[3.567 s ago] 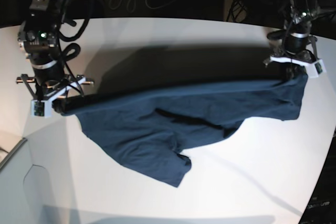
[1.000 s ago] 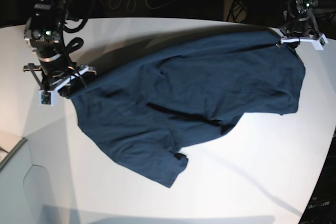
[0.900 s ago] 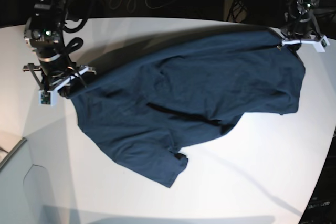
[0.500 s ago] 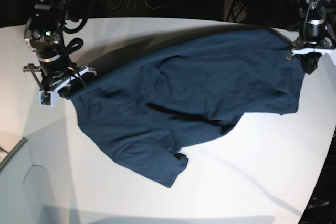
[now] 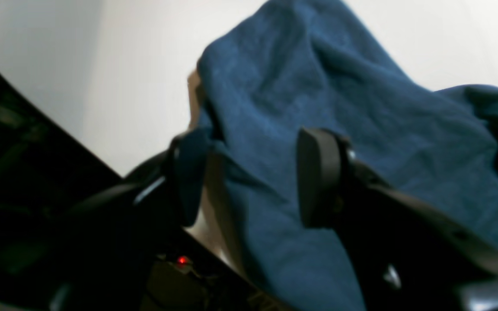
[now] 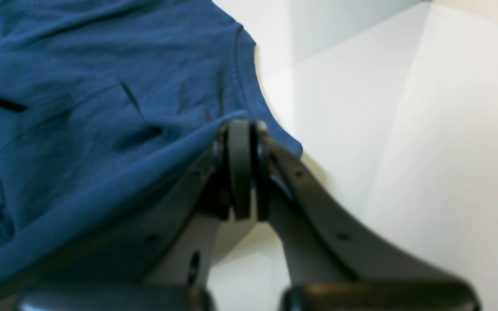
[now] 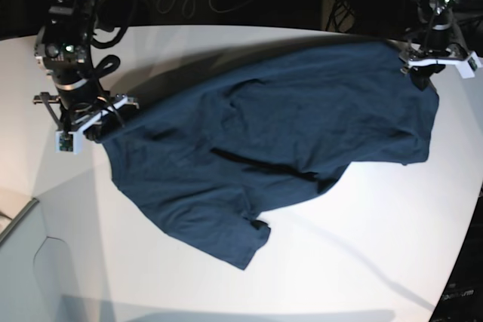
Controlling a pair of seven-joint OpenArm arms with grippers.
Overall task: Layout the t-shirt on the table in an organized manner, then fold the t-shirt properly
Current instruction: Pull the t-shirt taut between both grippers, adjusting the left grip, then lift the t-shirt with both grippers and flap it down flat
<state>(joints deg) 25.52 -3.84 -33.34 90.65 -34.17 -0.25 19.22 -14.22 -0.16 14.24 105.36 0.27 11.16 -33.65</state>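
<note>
Right jaws [image 6: 242, 170] clamp the t-shirt [image 7: 279, 137] hem, cloth spreading leftward from them. Left jaws [image 5: 253, 177] stand apart around its corner above the worktop [image 7: 362, 262].

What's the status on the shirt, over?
Left tool open, cloth draped between its fingers. Right tool shut on a fold at the edge of the dark navy-blue cloth t-shirt. Shirt spread but creased on the white table. Nothing in the way.
</note>
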